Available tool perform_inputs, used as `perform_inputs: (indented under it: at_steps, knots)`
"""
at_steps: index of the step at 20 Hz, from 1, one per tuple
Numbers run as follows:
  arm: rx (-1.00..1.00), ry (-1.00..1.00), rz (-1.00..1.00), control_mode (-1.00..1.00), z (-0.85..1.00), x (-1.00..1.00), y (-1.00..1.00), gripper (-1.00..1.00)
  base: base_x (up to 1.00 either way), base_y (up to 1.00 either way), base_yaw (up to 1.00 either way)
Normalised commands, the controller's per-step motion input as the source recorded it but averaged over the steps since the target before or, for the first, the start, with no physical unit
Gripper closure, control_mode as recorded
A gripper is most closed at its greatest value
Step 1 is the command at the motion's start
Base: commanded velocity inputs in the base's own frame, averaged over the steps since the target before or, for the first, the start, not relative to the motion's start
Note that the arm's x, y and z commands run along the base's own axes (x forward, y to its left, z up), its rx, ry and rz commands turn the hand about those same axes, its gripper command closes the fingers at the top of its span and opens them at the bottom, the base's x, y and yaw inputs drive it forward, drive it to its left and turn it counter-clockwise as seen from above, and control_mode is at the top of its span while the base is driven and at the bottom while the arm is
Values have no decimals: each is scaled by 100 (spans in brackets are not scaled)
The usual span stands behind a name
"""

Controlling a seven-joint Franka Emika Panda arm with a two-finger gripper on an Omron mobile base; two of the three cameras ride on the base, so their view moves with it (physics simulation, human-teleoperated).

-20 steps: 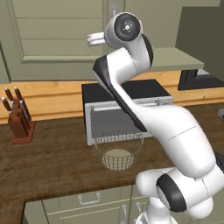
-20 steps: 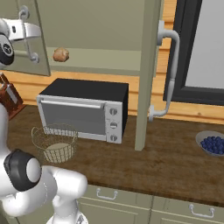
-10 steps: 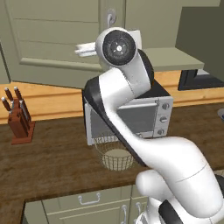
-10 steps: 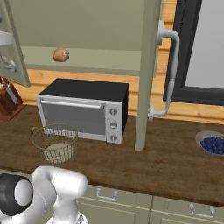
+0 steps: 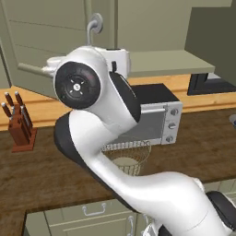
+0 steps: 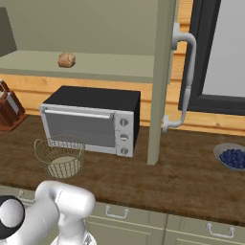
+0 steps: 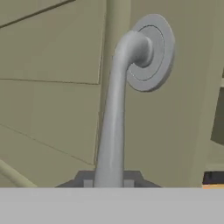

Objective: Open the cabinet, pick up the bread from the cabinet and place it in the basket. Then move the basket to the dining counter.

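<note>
My gripper [image 7: 109, 181] is shut on the silver bar handle [image 7: 113, 127] of the cabinet's left door [image 5: 46, 41], which is partly open. My own arm hides the fingers in the left base view, where the top of the handle [image 5: 93, 24] shows above the hand. The bread [image 6: 66, 59], a small golden-brown bun, lies on the cabinet shelf [image 6: 110, 64]. The right door [image 6: 160, 81] also stands open, edge-on. The cream wire basket [image 6: 60, 155] sits on the worktop in front of the toaster oven [image 6: 91, 119]. The dining counter is out of view.
A knife block [image 5: 18, 124] stands at the worktop's left end. A bowl of blueberries [image 6: 233, 157] sits at the right. The right door's handle [image 6: 184, 81] juts out beside the dark window frame [image 6: 206, 52]. Drawers [image 6: 139, 225] run below the worktop.
The arm has swung left and toward the cameras with the handle, pulling the left door further open. Hand and door have left the right base view.
</note>
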Motion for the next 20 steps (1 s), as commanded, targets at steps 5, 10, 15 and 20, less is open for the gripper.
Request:
perform_inputs:
  at_steps: [5,10,15,20]
  knots:
    - [16,18,-1,-100,-13,-21,8,-100,0,0,0]
    - [30,20,1,-100,-42,-16,-26,-100,0,0,0]
    - [36,11,12,-100,-48,-36,-79,-100,0,0,0]
    - [29,1,14,-100,-47,-59,-98,-100,0,0,0]
